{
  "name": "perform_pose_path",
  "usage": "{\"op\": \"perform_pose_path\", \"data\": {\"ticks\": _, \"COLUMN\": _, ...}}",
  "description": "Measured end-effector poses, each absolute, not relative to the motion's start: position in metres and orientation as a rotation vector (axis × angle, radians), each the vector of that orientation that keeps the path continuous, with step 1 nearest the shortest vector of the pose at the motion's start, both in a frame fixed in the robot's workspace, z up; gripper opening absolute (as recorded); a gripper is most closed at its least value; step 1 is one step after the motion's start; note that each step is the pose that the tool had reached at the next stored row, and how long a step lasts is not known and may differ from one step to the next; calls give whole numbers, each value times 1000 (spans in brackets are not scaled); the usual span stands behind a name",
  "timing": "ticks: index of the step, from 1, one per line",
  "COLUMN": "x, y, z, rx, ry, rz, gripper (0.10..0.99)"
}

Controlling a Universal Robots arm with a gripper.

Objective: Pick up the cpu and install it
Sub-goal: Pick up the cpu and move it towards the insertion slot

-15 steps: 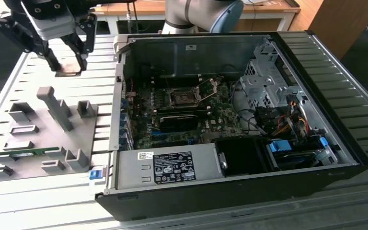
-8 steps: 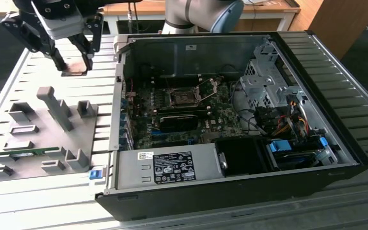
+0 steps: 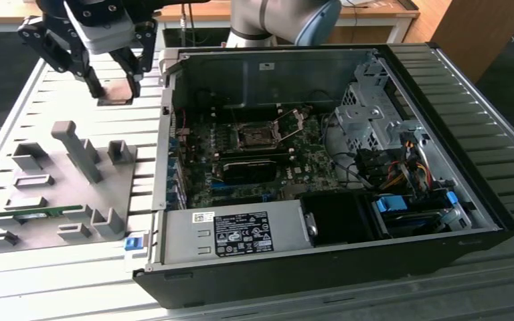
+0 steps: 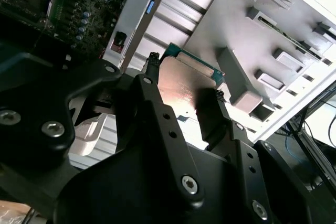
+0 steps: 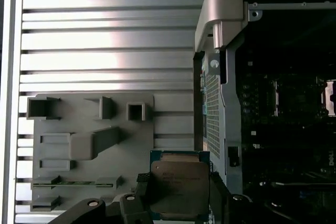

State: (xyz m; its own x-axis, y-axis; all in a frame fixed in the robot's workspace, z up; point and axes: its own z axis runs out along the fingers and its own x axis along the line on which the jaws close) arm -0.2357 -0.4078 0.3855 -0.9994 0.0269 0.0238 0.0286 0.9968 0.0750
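The cpu [image 3: 114, 101] is a small flat square chip with a metal top, held level between my gripper's [image 3: 114, 91] two black fingers. It hangs above the slatted table, just outside the open computer case's [image 3: 163, 134] wall on the exterior view's left. In the second wrist view the cpu [image 4: 181, 90] shows its shiny top and green rim, with my gripper [image 4: 186, 77] shut on two opposite edges. The first wrist view shows the same cpu [image 5: 178, 174] in my gripper [image 5: 178, 184]. The motherboard's cpu socket [image 3: 257, 137] lies open inside the case, its frame lifted.
A grey fixture plate [image 3: 61, 194] with upright blocks lies on the table beside the case, and a green memory stick [image 3: 38, 214] rests in it. A power supply [image 3: 239, 234], drive cage [image 3: 364, 110] and cables [image 3: 400, 167] fill the case.
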Motion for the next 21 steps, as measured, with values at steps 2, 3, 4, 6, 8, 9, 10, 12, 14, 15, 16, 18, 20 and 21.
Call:
{"op": "perform_pose_path", "data": {"ticks": 2, "x": -232, "y": -408, "z": 385, "rx": -43, "ry": -3116, "rz": -118, "gripper": 537}}
{"op": "perform_pose_path", "data": {"ticks": 3, "x": -231, "y": -407, "z": 385, "rx": -43, "ry": -3116, "rz": -118, "gripper": 537}}
{"op": "perform_pose_path", "data": {"ticks": 4, "x": -229, "y": -407, "z": 385, "rx": -43, "ry": -3116, "rz": -118, "gripper": 537}}
{"op": "perform_pose_path", "data": {"ticks": 6, "x": -225, "y": -407, "z": 385, "rx": -43, "ry": -3116, "rz": -118, "gripper": 537}}
{"op": "perform_pose_path", "data": {"ticks": 8, "x": -221, "y": -407, "z": 385, "rx": -43, "ry": -3116, "rz": -118, "gripper": 537}}
{"op": "perform_pose_path", "data": {"ticks": 9, "x": -219, "y": -407, "z": 385, "rx": -43, "ry": -3116, "rz": -118, "gripper": 537}}
{"op": "perform_pose_path", "data": {"ticks": 10, "x": -218, "y": -407, "z": 385, "rx": -43, "ry": -3116, "rz": -118, "gripper": 537}}
{"op": "perform_pose_path", "data": {"ticks": 12, "x": -214, "y": -406, "z": 385, "rx": -43, "ry": -3116, "rz": -118, "gripper": 537}}
{"op": "perform_pose_path", "data": {"ticks": 14, "x": -211, "y": -406, "z": 385, "rx": -43, "ry": -3116, "rz": -118, "gripper": 537}}
{"op": "perform_pose_path", "data": {"ticks": 15, "x": -209, "y": -406, "z": 385, "rx": -43, "ry": -3116, "rz": -118, "gripper": 537}}
{"op": "perform_pose_path", "data": {"ticks": 16, "x": -207, "y": -406, "z": 385, "rx": -43, "ry": -3116, "rz": -118, "gripper": 537}}
{"op": "perform_pose_path", "data": {"ticks": 18, "x": -203, "y": -406, "z": 385, "rx": -43, "ry": -3116, "rz": -118, "gripper": 537}}
{"op": "perform_pose_path", "data": {"ticks": 20, "x": -201, "y": -405, "z": 385, "rx": -43, "ry": -3116, "rz": -118, "gripper": 537}}
{"op": "perform_pose_path", "data": {"ticks": 21, "x": -199, "y": -405, "z": 385, "rx": -43, "ry": -3116, "rz": -118, "gripper": 537}}
